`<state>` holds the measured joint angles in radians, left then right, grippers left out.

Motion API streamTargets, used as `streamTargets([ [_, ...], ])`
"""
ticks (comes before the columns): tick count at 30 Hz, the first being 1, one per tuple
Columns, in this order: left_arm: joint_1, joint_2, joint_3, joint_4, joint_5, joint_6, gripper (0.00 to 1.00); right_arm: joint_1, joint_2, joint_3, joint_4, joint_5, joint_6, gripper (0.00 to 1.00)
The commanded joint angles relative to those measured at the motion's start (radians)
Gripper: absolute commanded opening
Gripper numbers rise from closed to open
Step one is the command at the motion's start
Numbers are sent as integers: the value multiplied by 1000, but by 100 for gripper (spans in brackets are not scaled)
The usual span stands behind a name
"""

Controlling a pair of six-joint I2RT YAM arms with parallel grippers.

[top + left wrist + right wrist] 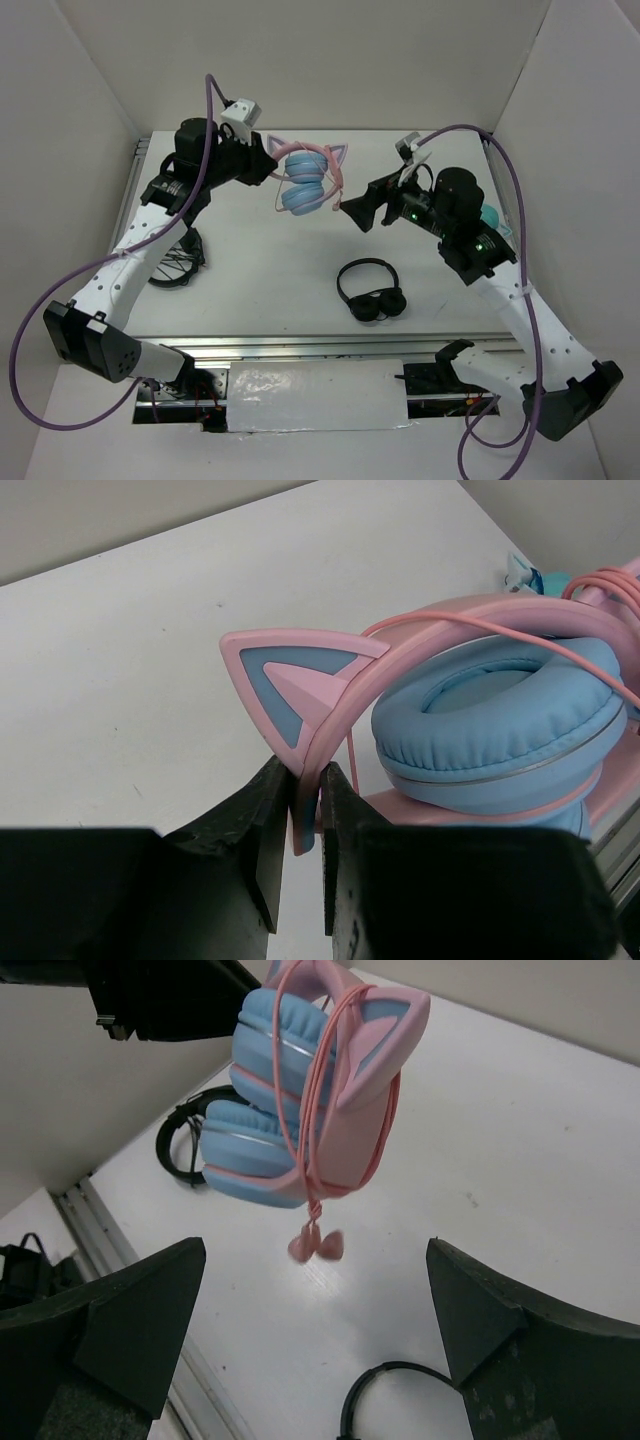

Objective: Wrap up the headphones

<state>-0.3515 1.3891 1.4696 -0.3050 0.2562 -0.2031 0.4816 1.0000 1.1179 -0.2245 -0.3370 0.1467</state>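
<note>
White tabletop [270,270] lies well below headphones [305,185] pinched by left gripper [305,790]

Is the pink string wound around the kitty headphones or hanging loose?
Wound. The pink cable loops several times around the headphones; only its plug end dangles below.

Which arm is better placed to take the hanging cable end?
Right, probably: the right gripper is open and faces the cable end, while the left gripper is shut on the headphones.

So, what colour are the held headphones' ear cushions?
Light blue ear cushions, clearest in left wrist view.
</note>
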Motion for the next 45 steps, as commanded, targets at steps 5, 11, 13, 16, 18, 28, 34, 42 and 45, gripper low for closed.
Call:
streamTargets([
  [5,-27,-35,14,64,63,44,0,-77,155,134,42,-209,86,99],
  [11,-47,-25,20,53,48,53,0,-113,241,151,134,-310,140,95],
  [13,-50,-21,21,52,46,54,0,-118,262,152,155,-368,157,87],
  [16,-50,-10,28,47,43,53,0,-127,276,135,189,-439,168,70],
  [18,-50,-4,29,47,43,53,0,-130,279,125,197,-467,177,50],
  [28,-66,22,40,30,43,60,3,-158,289,77,300,-530,260,0],
  [34,-66,-4,-1,23,-4,62,51,-237,279,14,396,-487,393,0],
  [42,-66,-67,-69,83,71,48,99,-300,316,20,369,-428,392,0],
  [45,-66,-81,-66,67,51,45,99,-363,364,29,392,-436,404,0],
])
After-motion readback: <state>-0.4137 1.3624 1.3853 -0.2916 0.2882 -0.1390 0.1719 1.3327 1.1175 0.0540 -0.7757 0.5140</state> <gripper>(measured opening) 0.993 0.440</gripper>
